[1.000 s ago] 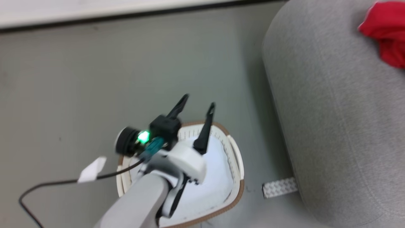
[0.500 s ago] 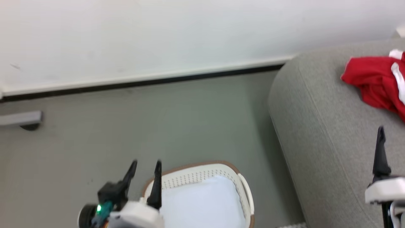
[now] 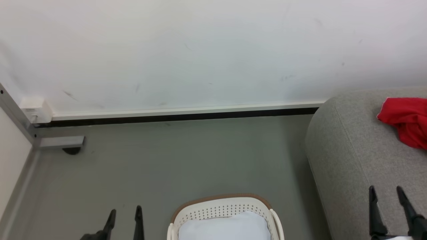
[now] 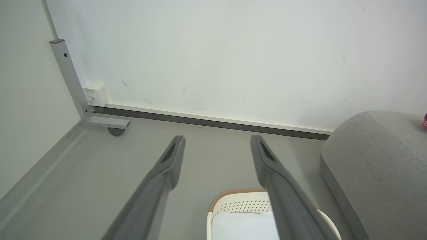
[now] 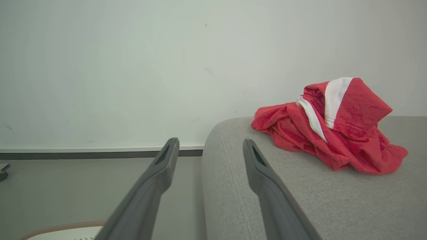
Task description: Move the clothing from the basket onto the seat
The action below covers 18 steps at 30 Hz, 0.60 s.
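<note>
Here, rumpled red clothing [image 5: 350, 143], woven grey seat [image 5: 300, 200]

Bare grey floor [image 3: 186, 160] lies open between the wall [image 3: 200, 50] and the basket [image 3: 220, 210]. A grey metal foot [image 3: 60, 142] and a slanting post crowd the left corner. On the right the seat [image 3: 347, 156] rises as a bulky rounded block, with a strip of floor between it and the basket. The front of its top is free, and the clothing [image 3: 405, 121] is heaped farther back. A pale pad [image 3: 223, 230] fills the basket's mouth. The left end effector [image 3: 125, 209] hangs over floor and the right end effector [image 3: 385, 188] over the seat, both spread with nothing between the fingers.
</note>
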Motion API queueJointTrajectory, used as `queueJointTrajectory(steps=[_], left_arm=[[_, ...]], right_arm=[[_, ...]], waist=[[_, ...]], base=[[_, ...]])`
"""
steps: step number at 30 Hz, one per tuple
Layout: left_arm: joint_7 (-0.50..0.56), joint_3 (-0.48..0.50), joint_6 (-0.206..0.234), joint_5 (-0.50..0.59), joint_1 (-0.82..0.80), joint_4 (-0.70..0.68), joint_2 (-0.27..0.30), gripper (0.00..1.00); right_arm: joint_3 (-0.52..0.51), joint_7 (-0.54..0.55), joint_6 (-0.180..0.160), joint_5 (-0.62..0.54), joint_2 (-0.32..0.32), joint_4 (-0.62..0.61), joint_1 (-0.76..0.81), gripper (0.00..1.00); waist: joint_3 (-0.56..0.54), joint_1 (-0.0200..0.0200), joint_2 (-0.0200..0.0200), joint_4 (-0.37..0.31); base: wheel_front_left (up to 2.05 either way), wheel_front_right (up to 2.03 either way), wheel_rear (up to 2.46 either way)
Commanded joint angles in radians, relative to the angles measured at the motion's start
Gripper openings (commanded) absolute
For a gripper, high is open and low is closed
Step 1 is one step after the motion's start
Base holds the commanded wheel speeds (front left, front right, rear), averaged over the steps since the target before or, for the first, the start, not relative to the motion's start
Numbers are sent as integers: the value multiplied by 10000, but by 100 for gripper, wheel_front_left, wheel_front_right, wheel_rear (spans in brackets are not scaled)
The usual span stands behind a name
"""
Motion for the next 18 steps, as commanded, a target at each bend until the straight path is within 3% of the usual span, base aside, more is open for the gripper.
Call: queueJointTrajectory(steps=[1,18], left_arm=[[-3,270,-119,283,249,28,-103,100],[-3,1785,-1426,1446,606,358,-1001,100]], right_arm=[[147,6,-23,40,-23,77,255,100],[903,6,-23,310,-25,335,591,100]], waist=[[-146,3,0,103],[-421,3,0,307]], base=[[0,0,0],[0,0,0]])
